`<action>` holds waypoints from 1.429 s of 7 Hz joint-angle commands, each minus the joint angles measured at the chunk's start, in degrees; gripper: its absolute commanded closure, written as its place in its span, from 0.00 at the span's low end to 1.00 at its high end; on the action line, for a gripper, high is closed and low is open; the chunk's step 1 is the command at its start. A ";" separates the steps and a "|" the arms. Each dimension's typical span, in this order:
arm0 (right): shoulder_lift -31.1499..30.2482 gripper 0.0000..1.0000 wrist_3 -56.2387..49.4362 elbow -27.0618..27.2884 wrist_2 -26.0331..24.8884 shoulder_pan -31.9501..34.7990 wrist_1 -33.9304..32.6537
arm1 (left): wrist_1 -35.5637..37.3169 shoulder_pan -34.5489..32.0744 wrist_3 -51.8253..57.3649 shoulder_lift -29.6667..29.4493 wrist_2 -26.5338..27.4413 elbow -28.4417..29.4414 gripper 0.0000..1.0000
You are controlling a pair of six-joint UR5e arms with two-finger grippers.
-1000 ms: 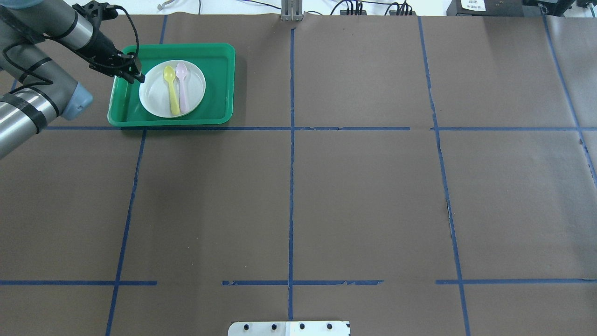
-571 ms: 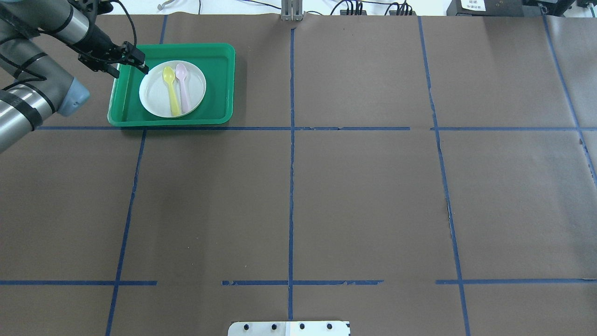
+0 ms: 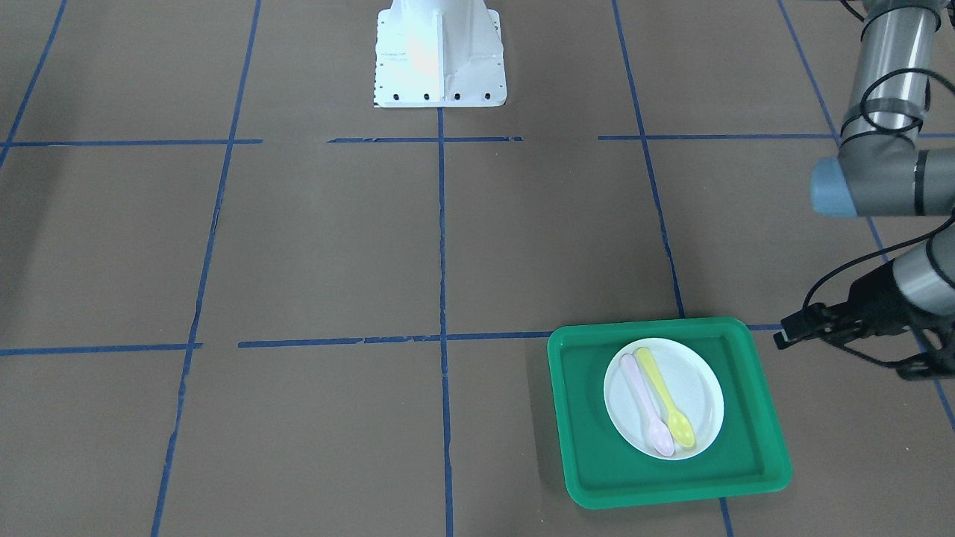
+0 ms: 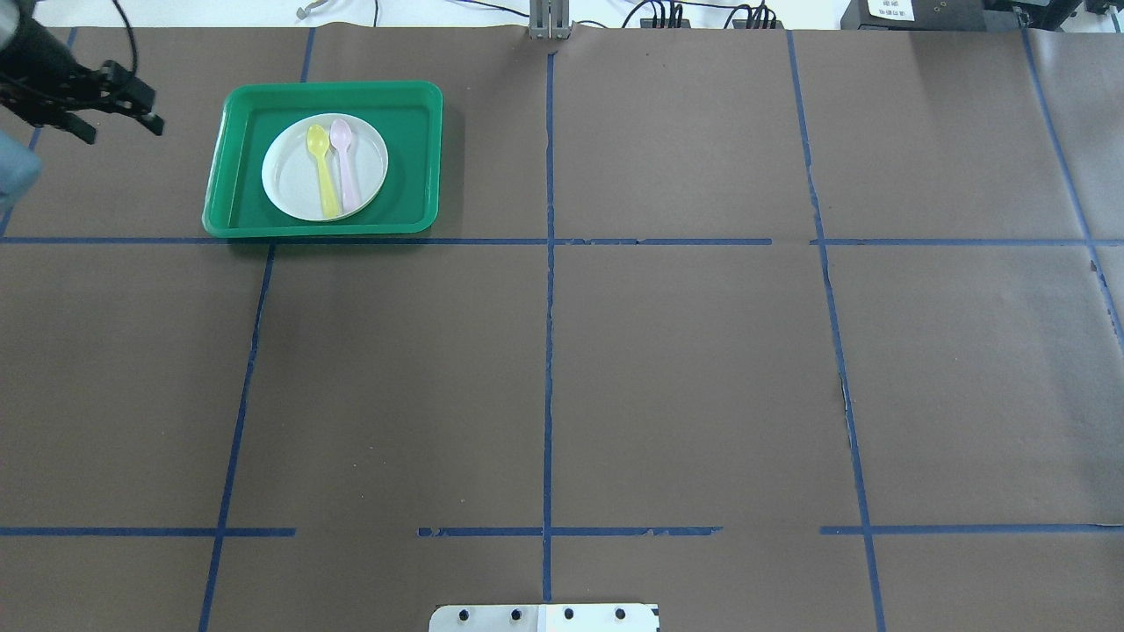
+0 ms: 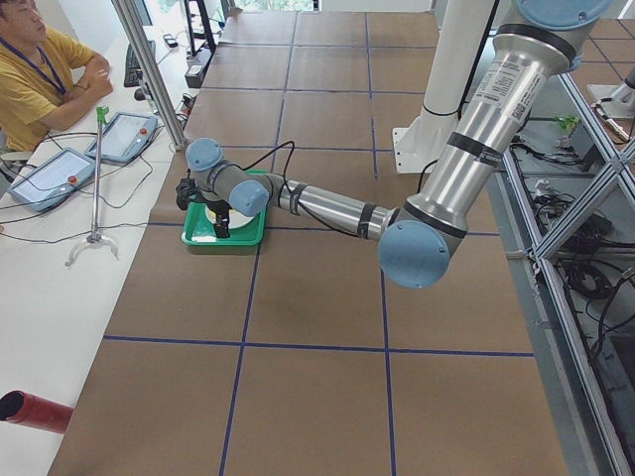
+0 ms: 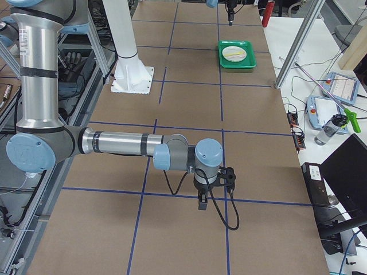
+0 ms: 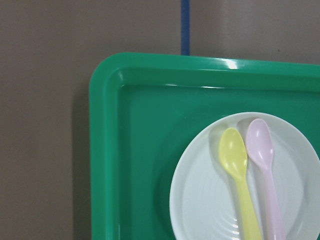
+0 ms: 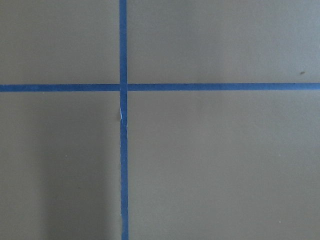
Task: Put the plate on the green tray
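1. The white plate [image 4: 290,180] is sitting flat inside the green tray [image 4: 413,158], a little left of the tray's middle in the overhead view, at the far left of the table [image 4: 702,351].
2. Only the left wrist camera is picking out faint rings on the plate's floor. It is showing no fingers at all, just one tray corner and part of the plate.
3. The left gripper [image 4: 123,130] is hanging over bare table to the left of the tray, clear of its rim. Its jaws are spread apart and holding nothing. The plate is lying well apart from them, with the tray's left wall in between.
4. The plate is round, with a shallow raised rim. It is carrying a yellow spoon [image 4: 323,175] and a pink spoon [image 4: 345,171] side by side, bowls pointing away from the robot.
5. The right gripper [image 6: 206,197] is appearing only in the right-end view, high over the table, far from the tray. Its jaws are wide open. Its own camera is showing only crossing blue tape [image 8: 123,150].
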 commanded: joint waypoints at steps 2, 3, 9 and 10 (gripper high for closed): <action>0.00 0.00 0.00 0.00 -0.01 0.00 -0.09 | 12.60 -10.79 25.54 17.02 3.90 -15.85 0.00; 0.00 0.00 0.00 0.00 -0.01 0.00 0.00 | 12.60 -15.26 32.76 21.95 4.01 -17.01 0.00; 0.00 0.00 0.00 0.00 -0.01 0.00 0.00 | 12.43 -20.84 38.99 32.02 3.75 -17.46 0.00; 0.00 0.00 0.00 0.00 0.08 0.00 0.00 | 12.16 -20.84 38.99 31.76 3.75 -16.68 0.00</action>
